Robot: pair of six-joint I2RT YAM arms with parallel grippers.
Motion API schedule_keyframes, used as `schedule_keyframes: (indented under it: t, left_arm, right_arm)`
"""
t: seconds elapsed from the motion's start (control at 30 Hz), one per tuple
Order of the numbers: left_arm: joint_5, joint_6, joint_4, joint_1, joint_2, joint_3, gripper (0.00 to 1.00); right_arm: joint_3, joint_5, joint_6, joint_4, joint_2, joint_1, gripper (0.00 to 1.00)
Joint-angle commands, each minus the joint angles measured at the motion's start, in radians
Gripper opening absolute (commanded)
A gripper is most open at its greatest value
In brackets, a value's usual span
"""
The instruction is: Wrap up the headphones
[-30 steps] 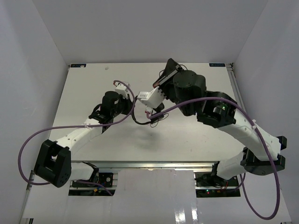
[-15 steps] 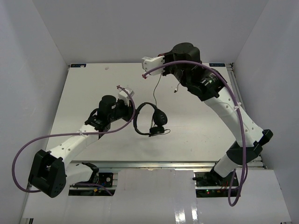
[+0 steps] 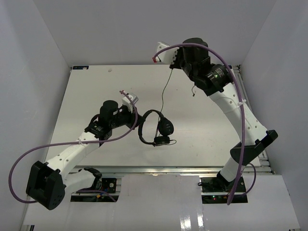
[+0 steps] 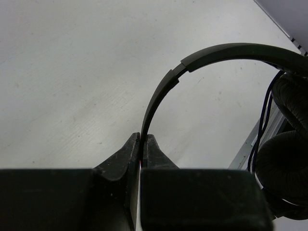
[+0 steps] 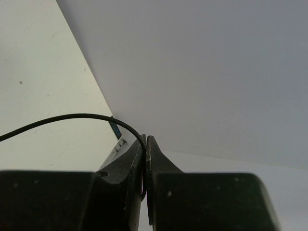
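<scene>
The black headphones (image 3: pixel 155 126) are held up above the middle of the white table, their two padded earcups (image 3: pixel 165 128) close together. My left gripper (image 3: pixel 136 117) is shut on the thin headband (image 4: pixel 216 52), which arcs from the jaws to the earcups (image 4: pixel 288 144) at the right in the left wrist view. My right gripper (image 3: pixel 172 64) is raised high over the table's far edge and is shut on the thin black cord (image 3: pixel 164 89). The cord (image 5: pixel 72 116) curves out of its jaws (image 5: pixel 145 140) to the left. The cord hangs from that gripper down to the headphones.
The cord's loose end with the plug (image 3: pixel 193 91) dangles below the right arm. Purple robot cables (image 3: pixel 72 143) loop beside both arms. White walls close in the table (image 3: pixel 86 96) at the back and sides.
My right gripper has come down and moved back and to the right, drawing the cord away from the headphones. My left gripper and the headphones have shifted slightly to the right.
</scene>
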Motion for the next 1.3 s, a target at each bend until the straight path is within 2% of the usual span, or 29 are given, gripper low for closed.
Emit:
schedule_keyframes:
  t: [0.0, 0.27, 0.43, 0.77, 0.87, 0.97, 1.03, 1.13, 1.27]
  left_arm:
    - [0.051, -0.052, -0.003, -0.004, -0.112, 0.012, 0.00]
    - [0.079, -0.116, -0.017, -0.004, -0.193, 0.033, 0.00]
    - [0.020, -0.165, -0.049, -0.004, -0.223, 0.102, 0.00]
    - [-0.068, -0.257, -0.122, -0.004, -0.190, 0.360, 0.00]
    - [-0.156, -0.264, -0.187, -0.004, -0.167, 0.463, 0.00]
    - [-0.227, -0.259, -0.244, -0.004, -0.139, 0.561, 0.00]
    - [-0.230, -0.271, -0.241, -0.004, -0.120, 0.598, 0.00]
    - [-0.227, -0.317, -0.237, -0.004, -0.077, 0.649, 0.00]
    - [-0.244, -0.402, -0.164, -0.004, -0.046, 0.648, 0.00]
  right_arm:
    - [-0.054, -0.055, 0.171, 0.025, -0.061, -0.072, 0.08]
    - [-0.156, -0.263, 0.308, -0.047, -0.121, -0.224, 0.08]
    - [-0.150, -0.442, 0.375, -0.090, -0.132, -0.286, 0.08]
    - [-0.292, -0.969, 0.442, -0.103, -0.099, -0.374, 0.08]
    - [-0.368, -1.124, 0.515, -0.014, -0.107, -0.403, 0.08]
    - [-0.531, -1.227, 0.642, 0.193, -0.154, -0.416, 0.08]
    - [-0.623, -1.267, 0.715, 0.322, -0.174, -0.416, 0.08]
    - [-0.686, -1.384, 0.805, 0.421, -0.146, -0.416, 0.08]
    - [-0.801, -1.491, 1.046, 0.665, -0.131, -0.413, 0.08]
